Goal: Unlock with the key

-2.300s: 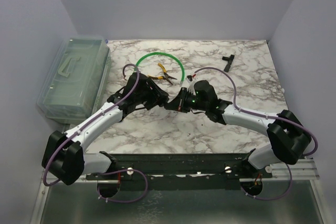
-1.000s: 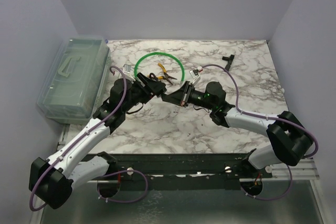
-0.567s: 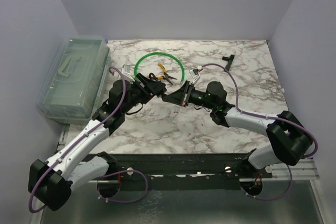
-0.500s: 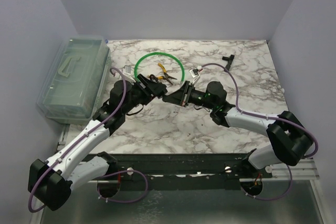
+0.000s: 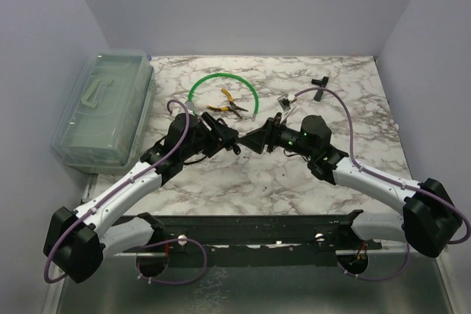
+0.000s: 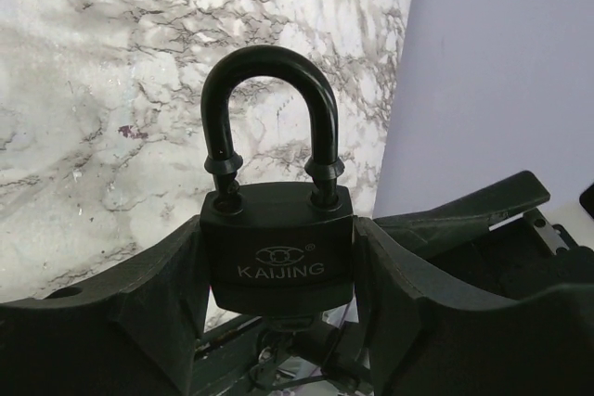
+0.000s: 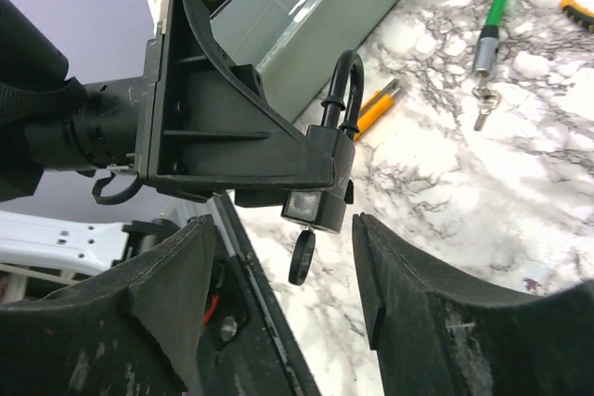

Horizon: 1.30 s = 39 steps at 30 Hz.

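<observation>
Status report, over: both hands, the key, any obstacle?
Left hand grips padlock. Right hand open, clear of key. Key hangs from padlock bottom. Nothing blocking.

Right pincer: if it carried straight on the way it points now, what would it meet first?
Most likely the key hanging under the padlock, which the left pincer holds. The key lines up with the gap of the open right pincer. Depth is hard to judge.

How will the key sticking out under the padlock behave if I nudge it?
The key is small and thin, seated only in the underside of the padlock, so it probably wobbles or slips out. The padlock looks solid, clamped in the left gripper; it likely won't shift.
</observation>
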Each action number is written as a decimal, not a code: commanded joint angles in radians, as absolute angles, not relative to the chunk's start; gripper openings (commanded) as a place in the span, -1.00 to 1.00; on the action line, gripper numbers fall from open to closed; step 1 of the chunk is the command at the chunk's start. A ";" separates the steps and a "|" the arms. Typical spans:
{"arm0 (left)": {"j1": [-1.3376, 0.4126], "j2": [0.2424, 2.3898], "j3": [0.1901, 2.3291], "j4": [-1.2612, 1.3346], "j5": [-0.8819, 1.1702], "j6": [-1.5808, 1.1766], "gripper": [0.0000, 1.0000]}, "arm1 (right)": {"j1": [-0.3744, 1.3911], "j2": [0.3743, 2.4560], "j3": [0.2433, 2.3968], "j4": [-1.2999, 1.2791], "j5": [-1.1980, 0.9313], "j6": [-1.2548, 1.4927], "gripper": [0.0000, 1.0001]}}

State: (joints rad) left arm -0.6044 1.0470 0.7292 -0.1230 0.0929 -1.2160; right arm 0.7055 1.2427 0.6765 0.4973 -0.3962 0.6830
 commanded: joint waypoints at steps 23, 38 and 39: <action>-0.607 1.168 0.803 -0.008 0.097 -1.434 -1.00 | 0.836 1.360 0.644 0.620 0.030 0.700 0.43; -0.607 1.165 0.792 -0.005 0.103 -1.458 -1.00 | 0.942 1.457 0.707 0.636 0.321 0.646 0.13; -0.607 1.167 0.792 -0.005 0.104 -1.459 -1.00 | 0.946 1.459 0.708 0.637 0.331 0.641 0.13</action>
